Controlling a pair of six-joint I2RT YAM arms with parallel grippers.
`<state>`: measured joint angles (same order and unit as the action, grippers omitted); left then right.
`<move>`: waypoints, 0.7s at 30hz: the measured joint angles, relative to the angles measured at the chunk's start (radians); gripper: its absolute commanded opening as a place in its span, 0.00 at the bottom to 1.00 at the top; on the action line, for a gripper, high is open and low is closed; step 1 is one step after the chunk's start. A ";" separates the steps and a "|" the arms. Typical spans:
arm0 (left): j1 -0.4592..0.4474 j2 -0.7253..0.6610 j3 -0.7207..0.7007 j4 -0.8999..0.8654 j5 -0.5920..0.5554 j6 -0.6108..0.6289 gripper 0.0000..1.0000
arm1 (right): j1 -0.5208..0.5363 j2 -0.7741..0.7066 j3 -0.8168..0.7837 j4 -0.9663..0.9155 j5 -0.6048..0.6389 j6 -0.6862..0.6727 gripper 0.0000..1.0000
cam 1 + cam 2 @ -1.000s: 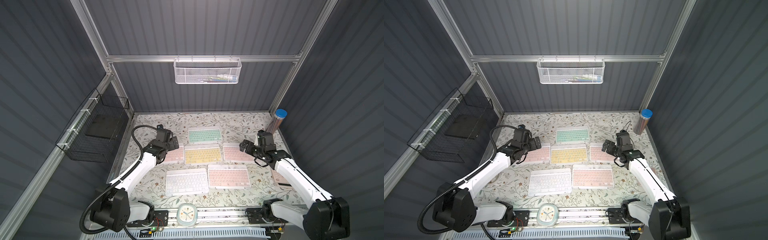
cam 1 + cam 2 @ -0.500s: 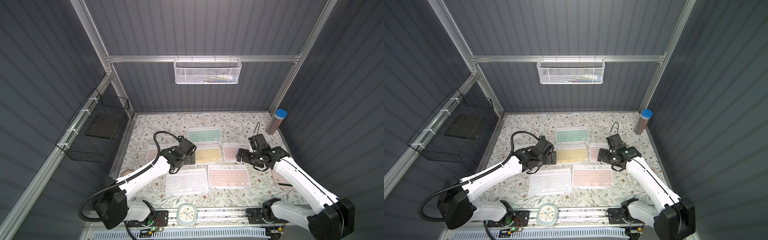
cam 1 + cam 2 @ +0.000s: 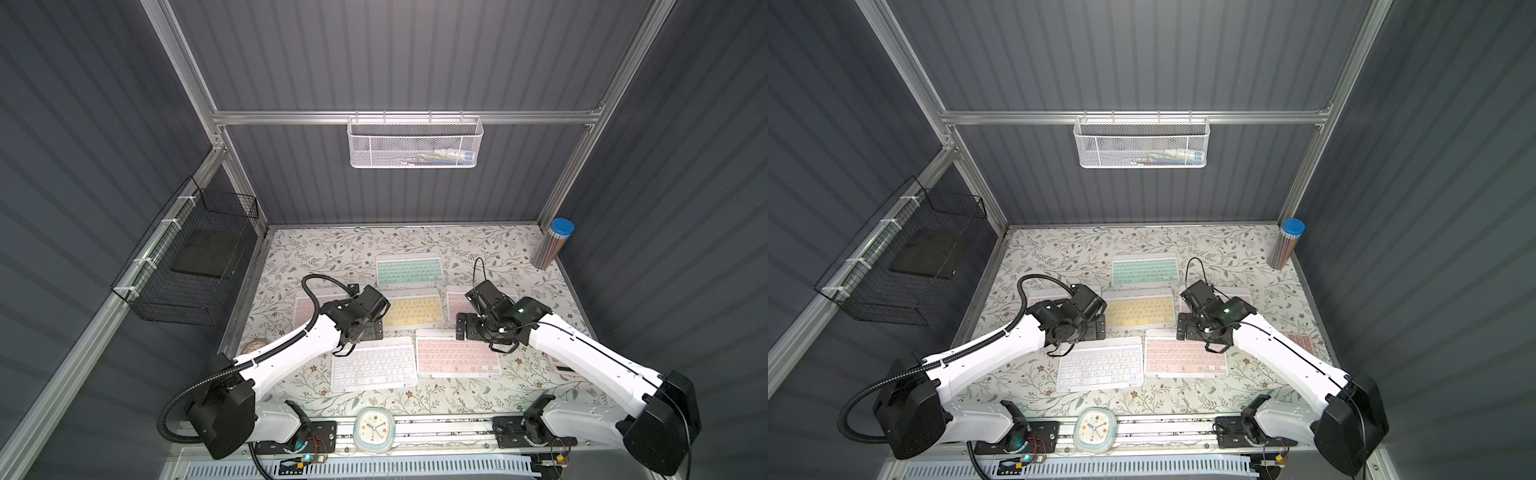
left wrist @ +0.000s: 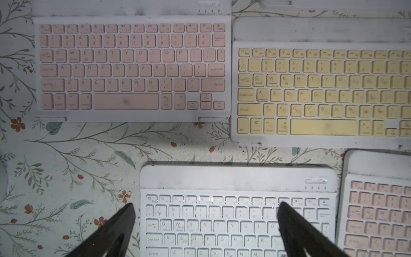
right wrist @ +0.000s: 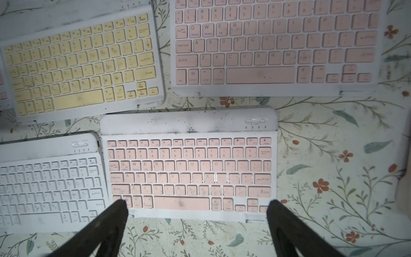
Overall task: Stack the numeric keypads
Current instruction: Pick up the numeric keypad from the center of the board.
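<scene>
Currently, all 6 keypads (image 3: 408, 270) lie flat in 1 layer on the table (image 3: 332, 249), none stacked. I have both grippers released and empty: the left gripper (image 4: 205, 207) hangs above the white keypad (image 4: 238, 222), the right gripper (image 5: 196, 203) above a pink keypad (image 5: 189, 171). I judge this lines up 2 pickups.

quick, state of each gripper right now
Left gripper: open, holding nothing, over the flat rectangular white-keyed keypad.
Right gripper: open, holding nothing, over the flat rectangular pink-keyed keypad.
</scene>
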<state>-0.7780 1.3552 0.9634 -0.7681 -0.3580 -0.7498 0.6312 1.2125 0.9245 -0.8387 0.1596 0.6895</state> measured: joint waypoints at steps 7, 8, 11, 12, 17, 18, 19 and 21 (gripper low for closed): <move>-0.077 0.161 0.112 0.006 0.047 -0.028 1.00 | -0.019 -0.002 -0.075 0.008 0.046 0.022 0.99; -0.094 0.204 0.150 0.011 0.058 -0.031 1.00 | -0.031 -0.002 -0.082 0.008 0.044 0.023 0.99; -0.143 0.307 0.249 0.034 0.096 -0.037 1.00 | -0.073 -0.002 -0.097 0.016 0.025 0.024 0.99; -0.158 0.333 0.275 0.044 0.109 -0.038 1.00 | -0.092 -0.003 -0.101 0.021 0.016 0.023 0.99; -0.206 0.418 0.330 0.099 0.190 -0.059 1.00 | -0.200 -0.046 -0.140 0.038 -0.040 0.009 0.99; -0.215 0.428 0.330 0.109 0.208 -0.067 1.00 | -0.224 -0.059 -0.151 0.040 -0.053 0.005 0.99; -0.222 0.436 0.330 0.118 0.223 -0.075 1.00 | -0.241 -0.067 -0.158 0.040 -0.063 0.002 0.99; -0.236 0.453 0.330 0.140 0.253 -0.090 1.00 | -0.266 -0.076 -0.171 0.041 -0.080 -0.006 0.99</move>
<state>-1.0142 1.8084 1.2930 -0.6277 -0.1051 -0.8394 0.3653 1.1370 0.7536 -0.7979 0.0792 0.6838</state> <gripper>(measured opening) 0.997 0.991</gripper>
